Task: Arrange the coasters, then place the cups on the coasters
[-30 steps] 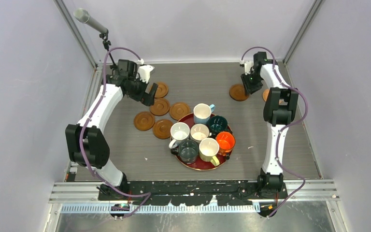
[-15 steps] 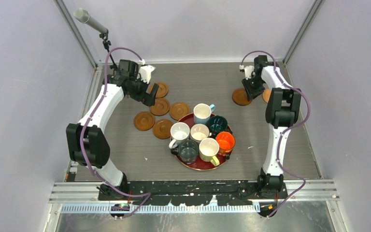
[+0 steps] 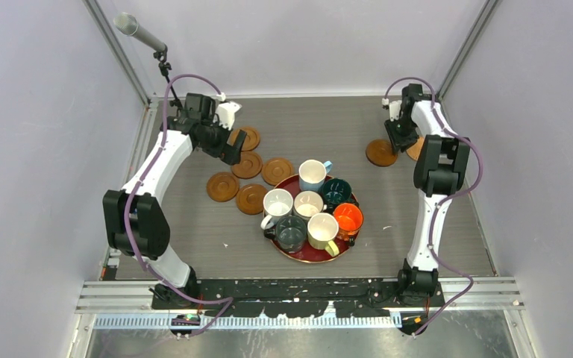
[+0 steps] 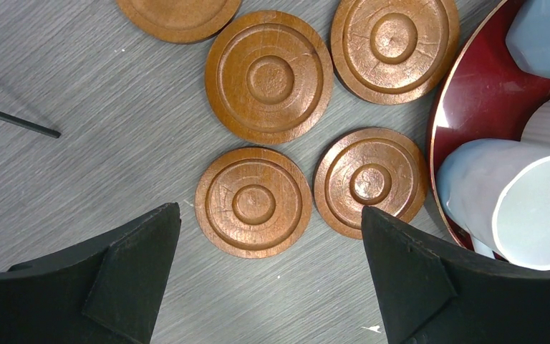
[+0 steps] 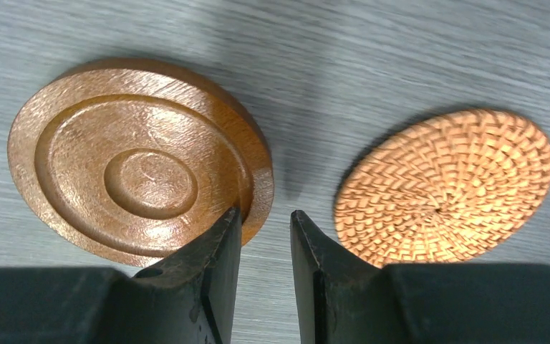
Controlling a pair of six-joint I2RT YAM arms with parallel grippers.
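Five brown coasters lie in a cluster (image 3: 247,165) left of the dark red tray (image 3: 306,259); several of them show in the left wrist view, one (image 4: 253,203) just ahead of the fingers. My left gripper (image 3: 231,144) hovers over them, wide open and empty. Several cups (image 3: 308,203) stand packed on the tray. At the far right, my right gripper (image 5: 265,213) is nearly shut on the rim of a sixth coaster (image 5: 140,168) (image 3: 381,152). Its left finger sits inside the rim and its right finger outside.
A woven orange round mat (image 5: 444,186) lies just right of the held coaster, partly under the right arm (image 3: 416,148). A microphone stand (image 3: 138,31) rises at the back left corner. Walls close in the table on three sides.
My right gripper has moved right and nearer with the coaster, bringing it close to the woven mat. The left arm has barely shifted.
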